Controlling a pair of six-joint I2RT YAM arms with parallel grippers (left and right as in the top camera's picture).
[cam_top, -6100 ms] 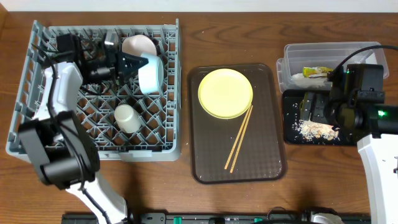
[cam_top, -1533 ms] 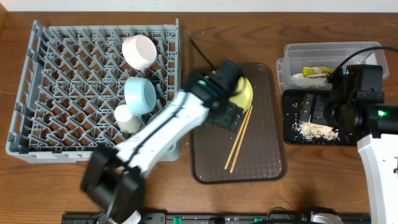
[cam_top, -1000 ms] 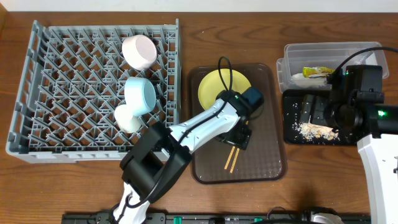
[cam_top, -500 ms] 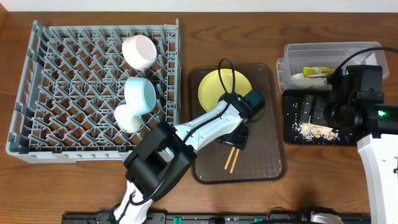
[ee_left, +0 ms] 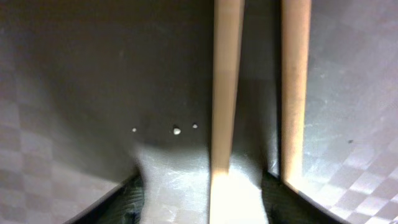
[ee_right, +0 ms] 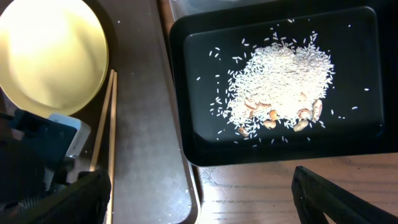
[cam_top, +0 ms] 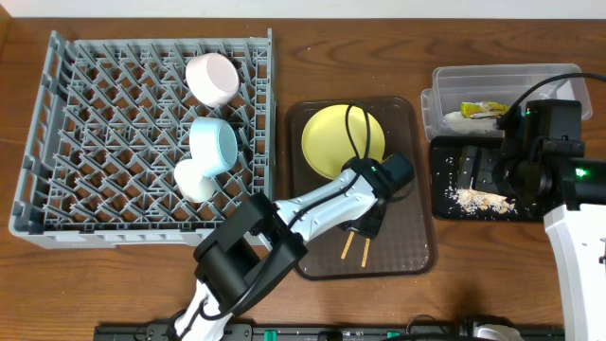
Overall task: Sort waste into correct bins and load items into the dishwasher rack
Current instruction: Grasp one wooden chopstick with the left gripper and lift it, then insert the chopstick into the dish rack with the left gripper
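Overhead view of a wooden table. A large grey rack [cam_top: 104, 114] fills the left half and holds a pink-white bowl [cam_top: 212, 78], a blue bowl [cam_top: 214, 145] and a white cup [cam_top: 194, 179]. In the centre, a brown tray [cam_top: 407, 218] carries a yellow plate [cam_top: 327, 137] at its top and 2 chopsticks [cam_top: 345, 249] lower down. The left arm stretches from the bottom of the frame to this tray, and the left claw [cam_top: 367, 223] sits low over the chopsticks. In the left wrist view the claw is open and holds nothing. 1 chopstick runs up the middle between the fingers [ee_left: 130, 196], and the other lies just at the outer edge of the right-hand finger. At the upper right, a clear tub [cam_top: 502, 74] holds a green-and-orange wrapper [cam_top: 483, 109] and a white scrap [cam_top: 454, 118]. Just below it, a black tray [cam_top: 443, 204] holds food leftovers [cam_top: 478, 196]. The right claw [ee_right: 199, 199] hangs open and empty above that black tray. Likely risk: closing from here would catch only 1 chopstick, or that finger would press on the second and flick it aside. The thin sticks lie flat on a slick surface, so they could also slip or twist on lifting.
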